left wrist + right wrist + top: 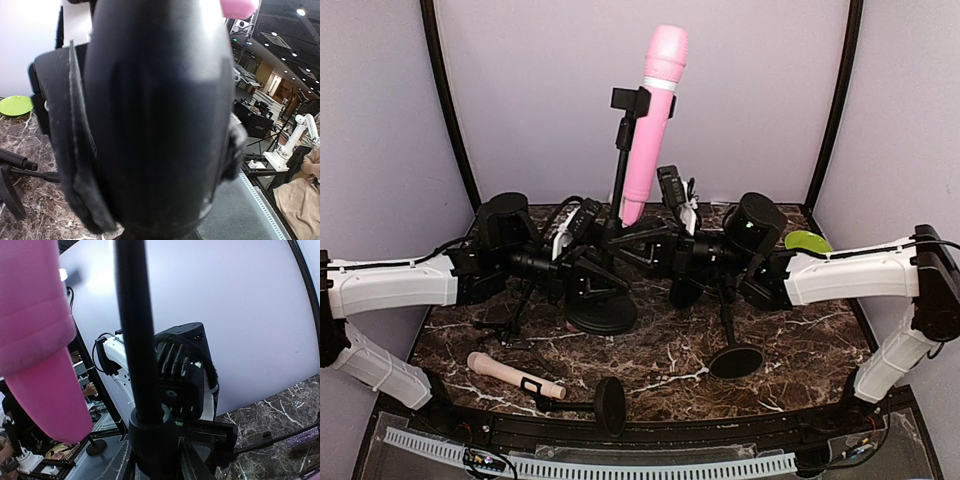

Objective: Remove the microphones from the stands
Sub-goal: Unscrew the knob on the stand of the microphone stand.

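The pink microphone (652,120) sits tilted in the clip at the top of the black stand (618,175), whose round base (602,312) is held up above the marble table. My left gripper (592,232) is at the stand's lower pole from the left. In the left wrist view the black stand (155,115) fills the space between the pads (75,150), so the jaws look shut on it. My right gripper (665,238) comes from the right. Its fingers (197,467) hug the stand's collar (155,440), and the microphone (40,355) hangs to the upper left.
A second, pale pink microphone (515,375) lies at the front left in a fallen stand with a round base (610,405). Another small stand's base (735,360) is at the front right. A green plate (807,241) sits at the back right.
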Action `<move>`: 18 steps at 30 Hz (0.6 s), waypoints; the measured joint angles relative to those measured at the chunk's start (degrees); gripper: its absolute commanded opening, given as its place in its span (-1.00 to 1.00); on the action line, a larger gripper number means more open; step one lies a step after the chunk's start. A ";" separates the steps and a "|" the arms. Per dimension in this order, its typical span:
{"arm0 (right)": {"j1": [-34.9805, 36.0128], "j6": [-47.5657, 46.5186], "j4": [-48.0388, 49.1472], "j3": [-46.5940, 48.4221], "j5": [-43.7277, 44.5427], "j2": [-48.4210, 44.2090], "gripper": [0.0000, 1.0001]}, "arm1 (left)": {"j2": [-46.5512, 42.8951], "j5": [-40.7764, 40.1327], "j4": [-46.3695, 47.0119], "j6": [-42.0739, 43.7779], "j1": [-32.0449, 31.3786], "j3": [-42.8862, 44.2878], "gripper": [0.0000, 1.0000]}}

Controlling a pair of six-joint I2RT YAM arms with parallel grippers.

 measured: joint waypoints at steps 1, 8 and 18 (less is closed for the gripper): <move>-0.07 0.70 0.31 -0.48 0.15 -0.22 -0.02 | 0.00 -0.57 -0.02 0.37 -0.04 -0.09 -1.00; -1.09 1.46 -0.44 -4.83 6.05 -4.94 0.35 | -4.13 -11.78 -0.44 3.19 0.13 -3.17 -1.00; -0.92 1.27 -8.79 -6.62 19.28 -6.75 0.51 | -6.62 -29.11 -4.20 5.03 0.15 -3.87 -1.00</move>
